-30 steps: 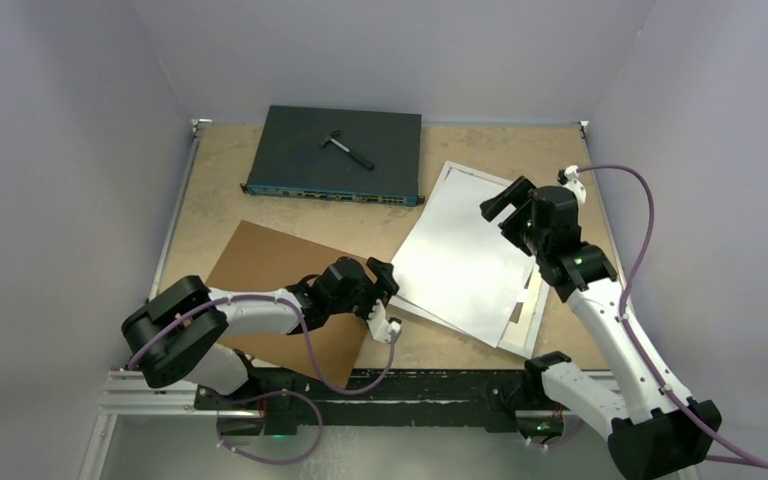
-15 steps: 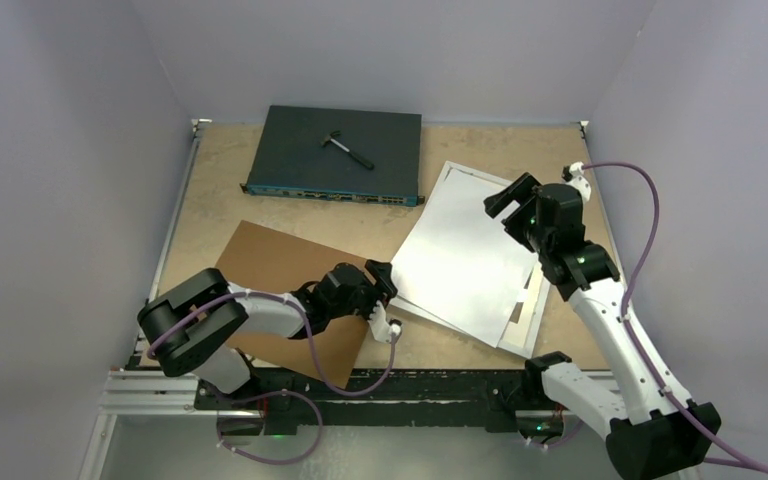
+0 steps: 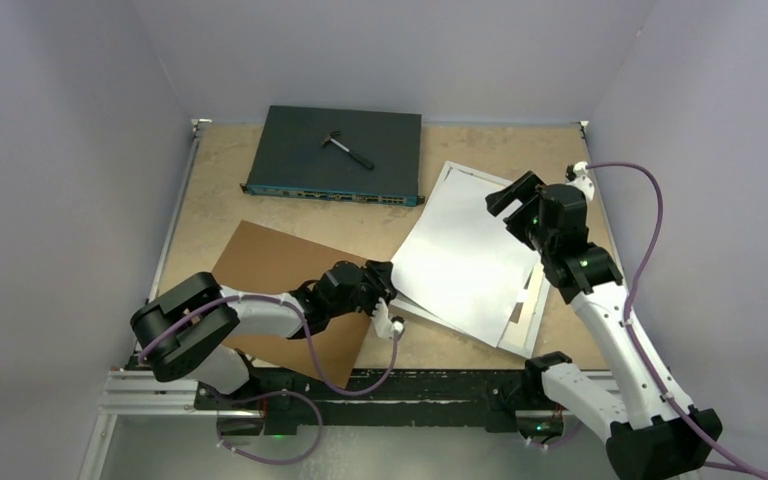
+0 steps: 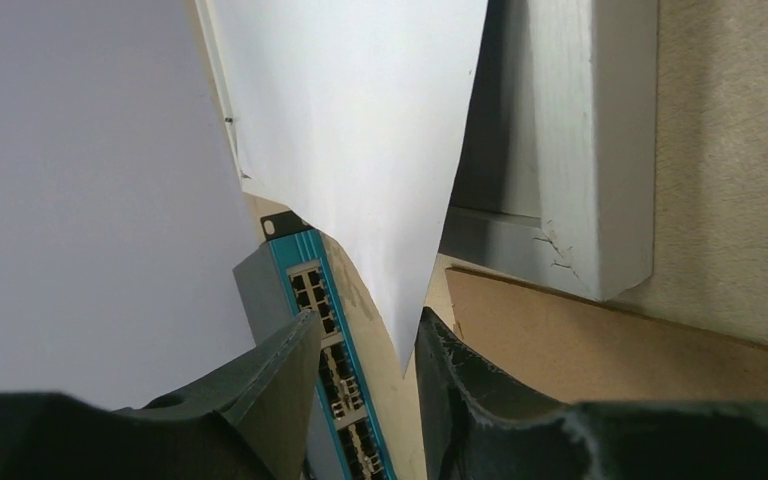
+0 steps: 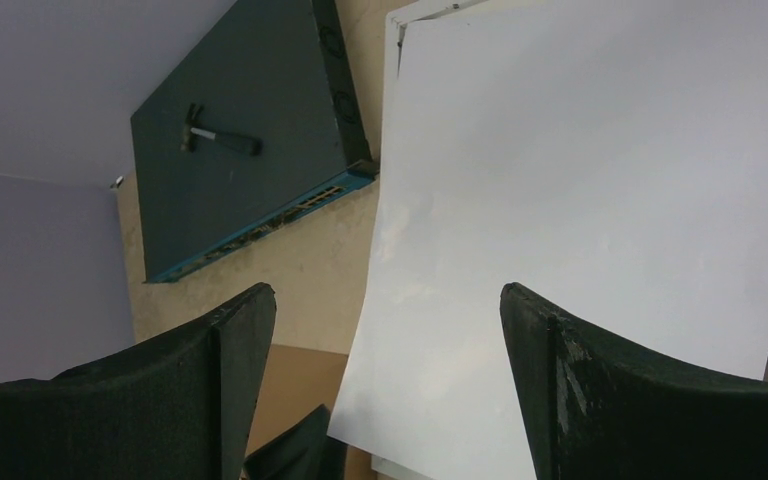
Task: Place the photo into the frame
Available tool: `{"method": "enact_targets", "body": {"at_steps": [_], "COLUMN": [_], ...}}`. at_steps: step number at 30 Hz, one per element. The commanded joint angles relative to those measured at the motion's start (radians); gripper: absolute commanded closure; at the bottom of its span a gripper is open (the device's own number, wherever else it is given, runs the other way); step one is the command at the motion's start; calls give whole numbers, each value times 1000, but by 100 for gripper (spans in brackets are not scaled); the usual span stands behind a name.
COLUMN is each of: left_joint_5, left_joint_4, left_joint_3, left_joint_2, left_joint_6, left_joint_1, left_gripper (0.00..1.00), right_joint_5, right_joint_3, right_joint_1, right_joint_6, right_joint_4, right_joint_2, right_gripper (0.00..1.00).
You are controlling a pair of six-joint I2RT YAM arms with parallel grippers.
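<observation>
A large white sheet [image 3: 465, 255] lies tilted over the white-bordered frame [image 3: 530, 322] at the right of the table. No dark printed side shows, so I cannot tell whether this sheet is the photo. My left gripper [image 3: 385, 285] lies low at the sheet's near-left corner. In the left wrist view its jaws [image 4: 365, 325] are open, and the sheet's corner [image 4: 405, 330] hangs between them, close to the right finger. My right gripper [image 3: 510, 195] hovers open over the sheet's far right part. It shows wide open in the right wrist view [image 5: 385, 300], above the sheet [image 5: 580, 200].
A brown backing board [image 3: 280, 270] lies under my left arm, near the front edge. A dark network switch [image 3: 338, 152] with a small tool [image 3: 345, 147] on top sits at the back. The frame's white bar [image 4: 600, 150] lies just in front of the lifted corner. Purple walls enclose the table.
My left gripper has edged slightly towards the sheet's corner and its arm has shifted. My right gripper has barely moved. The sheet and frame have stayed put.
</observation>
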Motion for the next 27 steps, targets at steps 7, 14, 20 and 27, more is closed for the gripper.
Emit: {"method": "enact_targets", "body": {"at_steps": [7,14,20,27], "left_joint_5": [-25,-86,-168,-190], "left_joint_4": [-58,-204,-312,-347], "left_joint_3": [107,221,296,290], "left_joint_2": [10,21,47,43], "left_joint_6": [-37,-188,-369,-433], "left_joint_1": [-33,-94,-150,-159], "left_gripper": [87,100,100,100], "right_joint_5": [-4,18,13,12], "right_joint_3": [16,52,61,66], "right_joint_1": [-7,-7,-7,-7], "right_joint_6": [-14,-38,-41,-42], "right_joint_4": [29,19,19,11], "right_joint_2": [-23,-21,-15,-17], "right_gripper": [16,16,16,16]}}
